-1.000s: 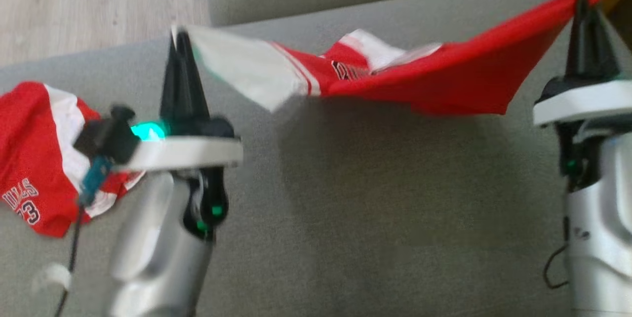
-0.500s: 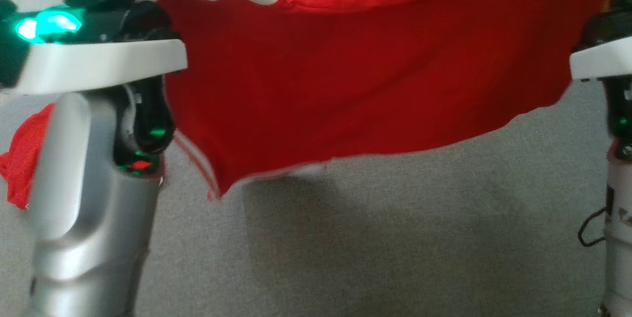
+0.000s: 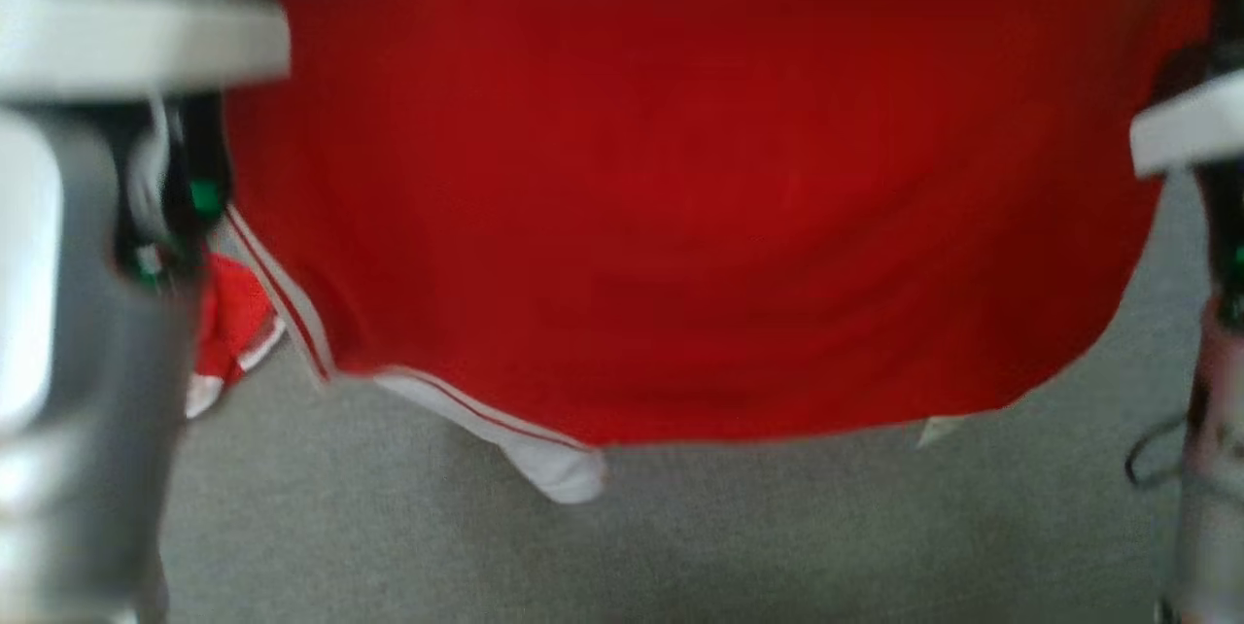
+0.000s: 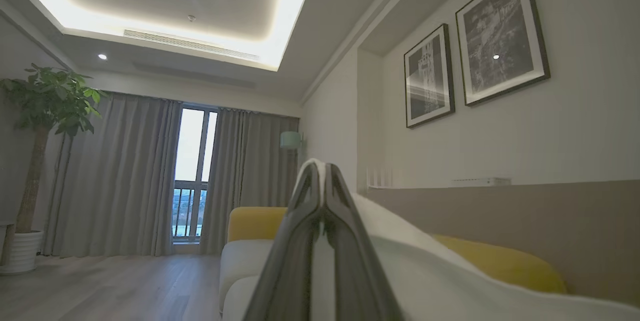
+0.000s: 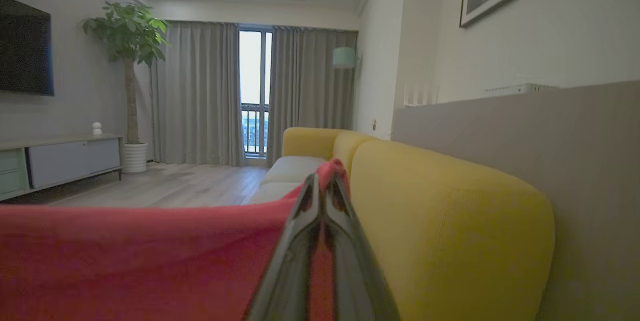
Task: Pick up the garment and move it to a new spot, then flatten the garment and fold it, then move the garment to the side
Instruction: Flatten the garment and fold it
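Left gripper [image 4: 322, 171] is pinched tight on a white corner of the garment [image 3: 680, 196], and the right gripper [image 5: 324, 178] is clamped on a red corner. Both sets of fingers are closed on cloth, which runs taut from one to the other. Big change here! A second ago the garment sagged between the grippers in a crumpled band, its middle bunched up. Now it hangs below them as one broad red sheet, and the white-striped hem dangles clear above the grey seat [image 3: 680, 546]. The head view has shifted as well, so part of that is the camera. A second red garment [image 3: 228, 323] peeks out low down beside the left arm, apart from the one in play. My read is that the lift is done and the cloth has shaken open. It looks ready to be carried over and laid flat on a new spot.
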`<state>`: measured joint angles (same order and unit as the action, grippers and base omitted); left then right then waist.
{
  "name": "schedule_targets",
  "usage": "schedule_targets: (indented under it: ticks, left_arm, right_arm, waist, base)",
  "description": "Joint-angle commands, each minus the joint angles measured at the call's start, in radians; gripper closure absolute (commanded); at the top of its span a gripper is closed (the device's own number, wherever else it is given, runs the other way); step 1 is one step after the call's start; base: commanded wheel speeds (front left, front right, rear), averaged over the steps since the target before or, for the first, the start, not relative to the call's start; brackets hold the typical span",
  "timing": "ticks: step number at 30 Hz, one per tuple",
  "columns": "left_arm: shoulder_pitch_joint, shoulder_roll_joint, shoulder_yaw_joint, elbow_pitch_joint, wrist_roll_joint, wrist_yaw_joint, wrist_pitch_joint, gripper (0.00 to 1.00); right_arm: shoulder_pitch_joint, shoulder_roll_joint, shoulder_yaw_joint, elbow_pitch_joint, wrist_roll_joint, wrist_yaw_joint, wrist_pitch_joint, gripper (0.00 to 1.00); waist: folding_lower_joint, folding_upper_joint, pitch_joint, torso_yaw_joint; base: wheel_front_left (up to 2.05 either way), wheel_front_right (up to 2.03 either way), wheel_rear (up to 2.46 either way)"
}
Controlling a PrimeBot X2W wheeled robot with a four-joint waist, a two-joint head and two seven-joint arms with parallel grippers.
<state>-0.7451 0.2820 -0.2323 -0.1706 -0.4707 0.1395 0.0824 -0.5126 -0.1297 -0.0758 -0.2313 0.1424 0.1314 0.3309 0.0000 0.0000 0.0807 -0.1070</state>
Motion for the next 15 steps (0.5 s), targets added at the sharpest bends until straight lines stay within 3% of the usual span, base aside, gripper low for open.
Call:
schedule_targets:
  ticks: [1, 8, 15]
  left_arm:
    - [-0.114, 0.046, 0.024, 0.022, 0.015, -0.018, 0.008, 1.00]
    - [-0.490, 0.081, 0.014, 0.422, 0.053, -0.131, -0.077, 1.00]
    - [-0.839, 0.079, 0.006, 0.747, 0.110, -0.175, -0.241, 1.00]
  right_arm:
    - [-0.099, 0.004, 0.016, 0.001, 0.009, -0.001, 0.005, 1.00]
    - [-0.482, -0.025, 0.048, 0.407, 0.021, -0.001, -0.098, 1.00]
    - [-0.887, -0.048, 0.024, 0.820, -0.071, -0.001, -0.392, 1.00]
  waist:
    - [0.0000, 0.0000, 0.096, -0.001]
    - [0.0000, 0.0000, 0.288, -0.019]
    - [0.0000, 0.0000, 0.371, 0.015]
  base:
    - [0.00, 0.00, 0.00]
    - [0.00, 0.00, 0.00]
    - [0.00, 0.00, 0.00]
